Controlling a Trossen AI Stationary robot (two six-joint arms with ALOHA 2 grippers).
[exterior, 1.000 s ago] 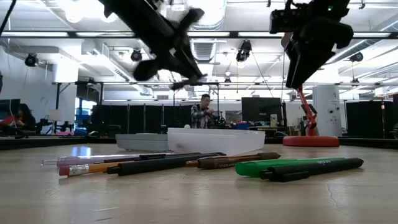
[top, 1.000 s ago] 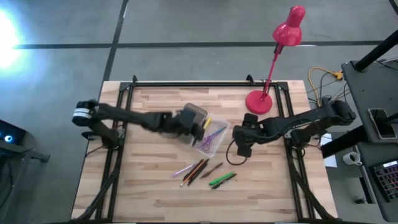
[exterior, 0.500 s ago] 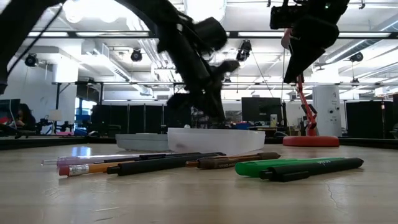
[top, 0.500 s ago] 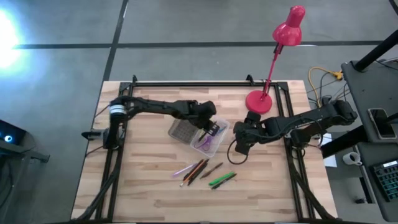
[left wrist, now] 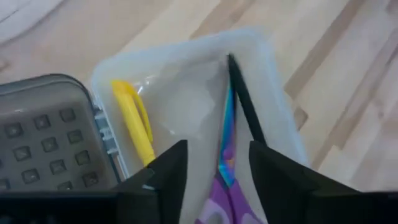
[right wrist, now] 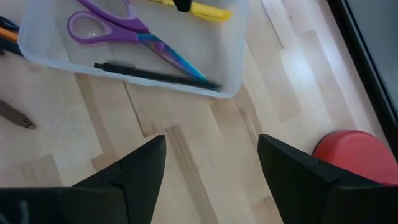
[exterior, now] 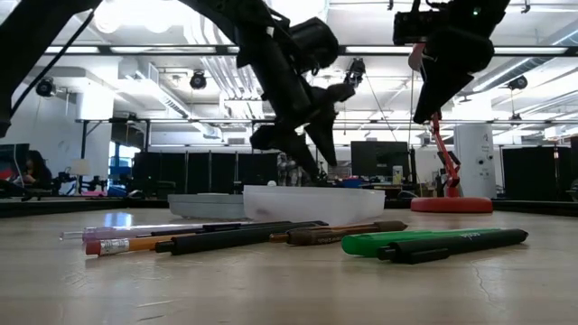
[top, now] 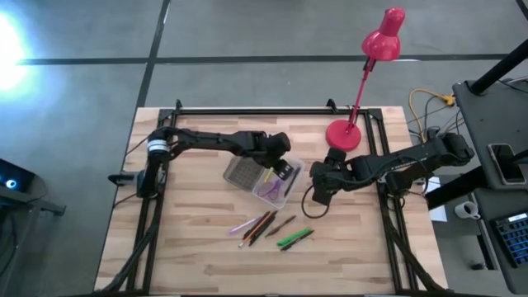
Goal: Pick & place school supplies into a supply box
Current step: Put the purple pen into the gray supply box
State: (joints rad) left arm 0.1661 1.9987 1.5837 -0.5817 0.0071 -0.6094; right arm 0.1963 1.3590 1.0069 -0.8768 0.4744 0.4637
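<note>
The left gripper (top: pixel 285 171), empty and parted, had been lowered above the supply box (top: pixel 289 195); several pens (top: pixel 262 225) were left outside.

Pens (exterior: pixel 298 236) in row before supply box (exterior: pixel 312 202); left hand (exterior: pixel 302 144) above box.

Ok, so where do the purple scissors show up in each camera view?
High view: purple scissors inside the supply box, mid-table.
Low view: not visible; the box wall hides them.
Left wrist view: scissors between the left gripper fingers, beside the black pen.
Right wrist view: scissors above the black pen.
Shared landmark: the yellow marker in the box.
</note>
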